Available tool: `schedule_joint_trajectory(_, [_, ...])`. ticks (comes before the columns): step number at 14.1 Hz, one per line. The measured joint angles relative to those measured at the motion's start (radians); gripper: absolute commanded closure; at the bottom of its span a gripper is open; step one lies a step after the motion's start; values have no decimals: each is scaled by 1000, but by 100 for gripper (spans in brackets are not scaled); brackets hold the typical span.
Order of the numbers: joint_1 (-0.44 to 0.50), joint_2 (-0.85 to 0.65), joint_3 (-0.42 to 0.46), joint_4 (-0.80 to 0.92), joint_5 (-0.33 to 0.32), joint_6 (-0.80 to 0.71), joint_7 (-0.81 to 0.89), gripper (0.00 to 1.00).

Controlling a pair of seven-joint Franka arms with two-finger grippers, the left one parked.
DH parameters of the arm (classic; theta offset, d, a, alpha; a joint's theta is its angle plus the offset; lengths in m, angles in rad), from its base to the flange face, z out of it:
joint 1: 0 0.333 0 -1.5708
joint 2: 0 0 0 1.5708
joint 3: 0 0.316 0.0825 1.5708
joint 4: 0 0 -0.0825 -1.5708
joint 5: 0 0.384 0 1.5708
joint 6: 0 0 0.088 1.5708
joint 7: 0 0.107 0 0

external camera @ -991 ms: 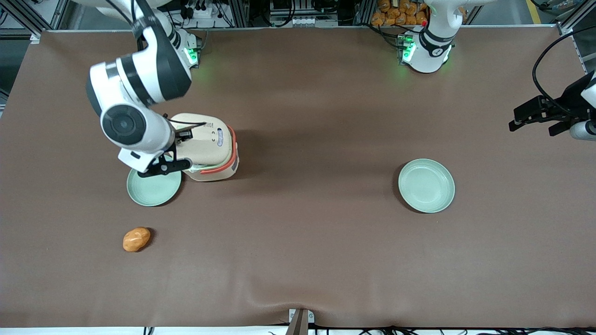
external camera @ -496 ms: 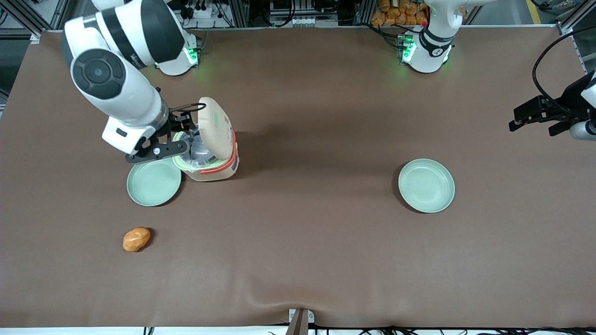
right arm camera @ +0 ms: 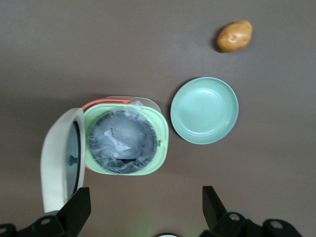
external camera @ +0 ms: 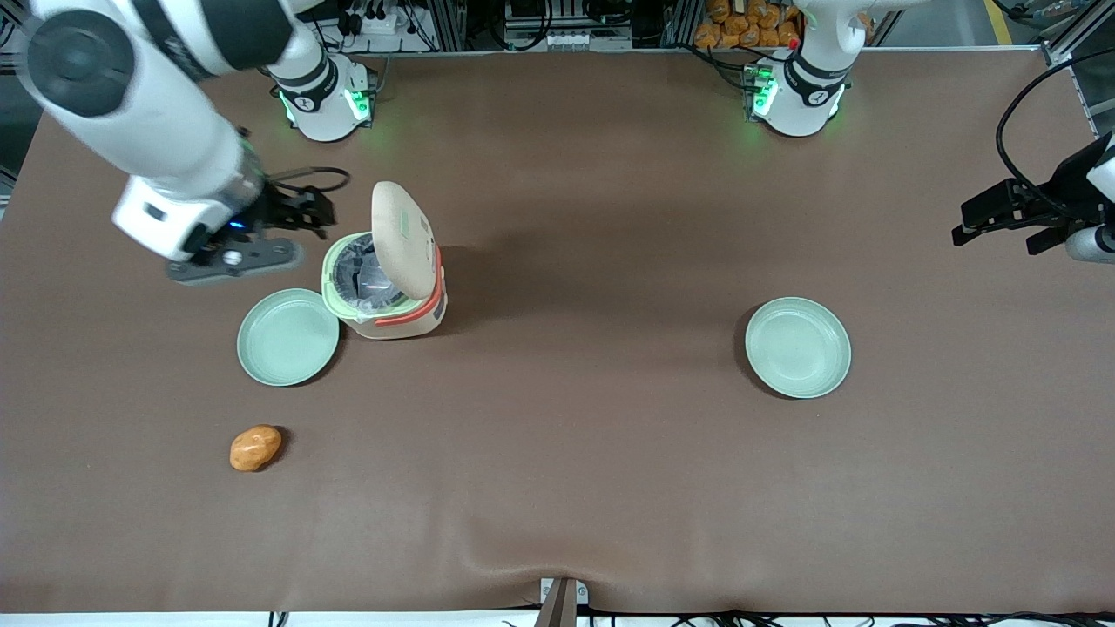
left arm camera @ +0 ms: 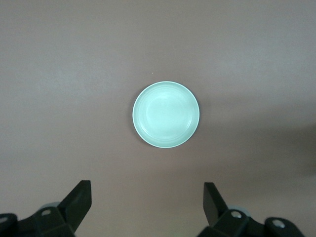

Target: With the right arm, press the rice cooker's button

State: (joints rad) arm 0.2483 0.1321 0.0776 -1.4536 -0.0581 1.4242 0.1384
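Observation:
The cream rice cooker with its coral handle band stands on the brown table, its lid swung up. The pale green rim and dark inner pot with a clear liner show in the right wrist view, with the raised lid beside them. I cannot pick out its button in any view. The right arm is lifted above the table. My gripper hangs beside the cooker, toward the working arm's end and slightly farther from the front camera. The gripper is open, touches nothing and holds nothing.
A pale green plate lies right beside the cooker, nearer the front camera, also seen as plate. An orange-brown potato lies nearer still. Another green plate sits toward the parked arm's end, under the parked wrist as plate.
The lid, shut a second ago, has sprung up and stayed up. My gripper has lifted off the cooker and drawn away toward the working arm's end.

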Motion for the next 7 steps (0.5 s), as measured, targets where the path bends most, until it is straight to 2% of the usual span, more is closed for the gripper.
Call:
schedule_joint_trajectory(2, [-72, -22, 13, 11, 8, -33, -14, 0])
schedule_joint_trajectory(4, [-132, -39, -10, 14, 66, -42, -67, 0])
schedule_joint_trajectory(7, [-159, -45, -138, 14, 115, -56, -186, 0])
